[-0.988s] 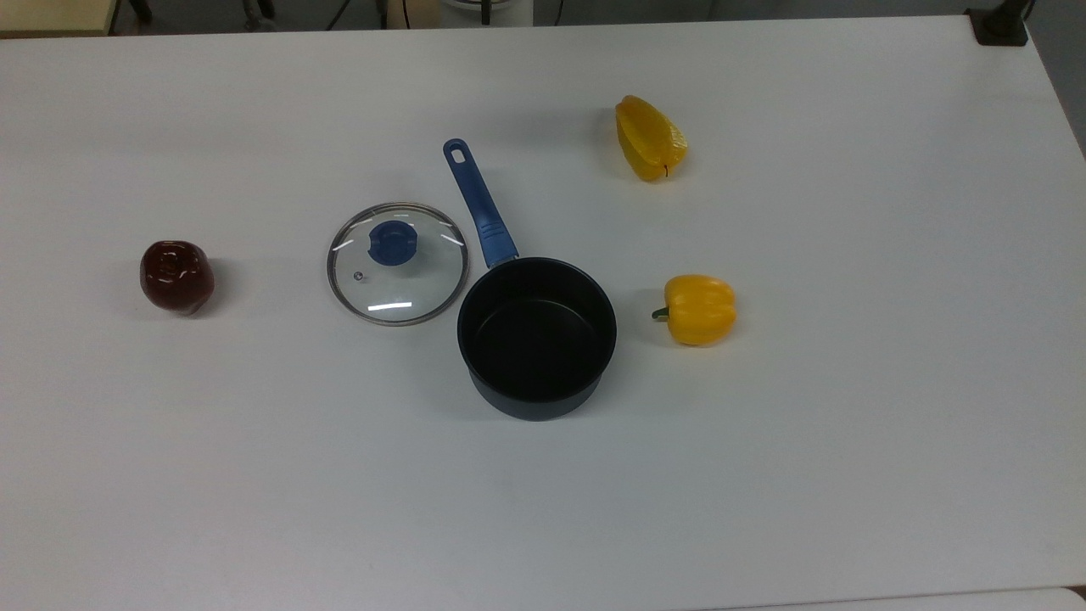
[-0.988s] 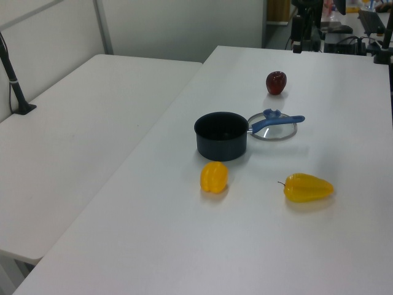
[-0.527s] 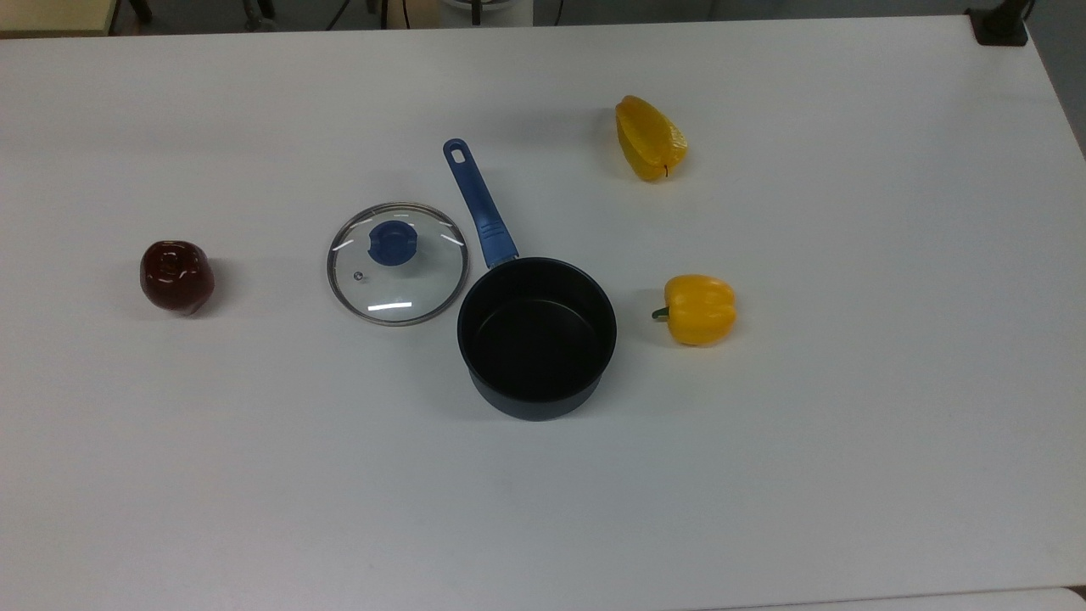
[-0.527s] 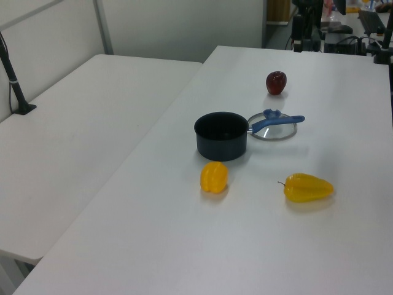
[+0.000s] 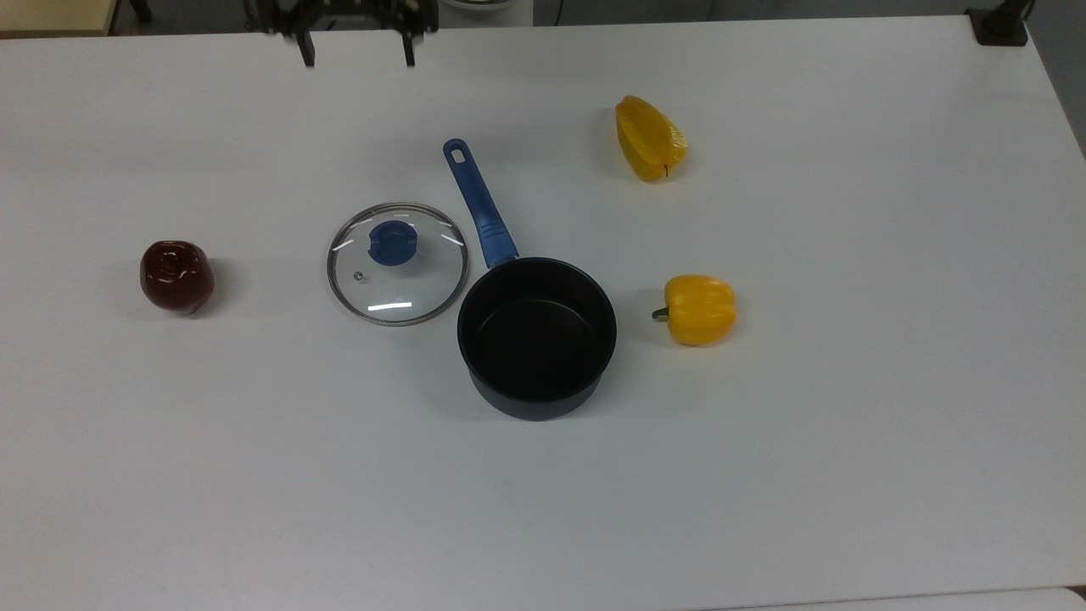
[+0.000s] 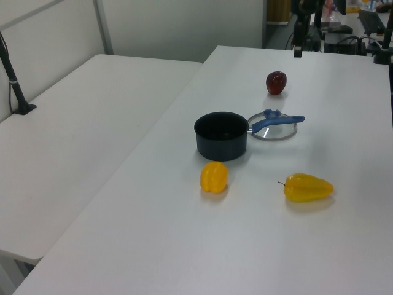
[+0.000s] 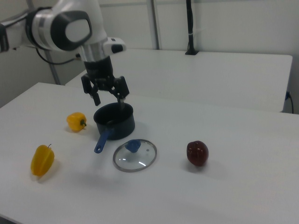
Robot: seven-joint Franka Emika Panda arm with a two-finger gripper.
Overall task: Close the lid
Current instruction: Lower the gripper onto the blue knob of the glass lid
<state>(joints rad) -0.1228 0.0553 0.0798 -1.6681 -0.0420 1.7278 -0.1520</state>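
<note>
On the white desk [image 5: 848,424], the lid [image 5: 398,263] lies flat, knob up, just beside the empty saucepan [image 5: 537,337], ready for a top grasp. Well apart above, the gripper [image 7: 108,97] hangs with jaws spread, holding nothing.

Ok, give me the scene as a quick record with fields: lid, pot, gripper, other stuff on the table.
lid: flat on the table, knob up, beside the saucepan on the top view's left, not on it
saucepan: upright, empty, uncovered; blue handle points to the top view's upper left
gripper: open, holding nothing, up in the air, well clear of the lid
dark red apple: at the top view's left, apart from the lid
yellow peppers: one just right of the saucepan in the top view, one farther up
task state: lid not yet grasped
</note>
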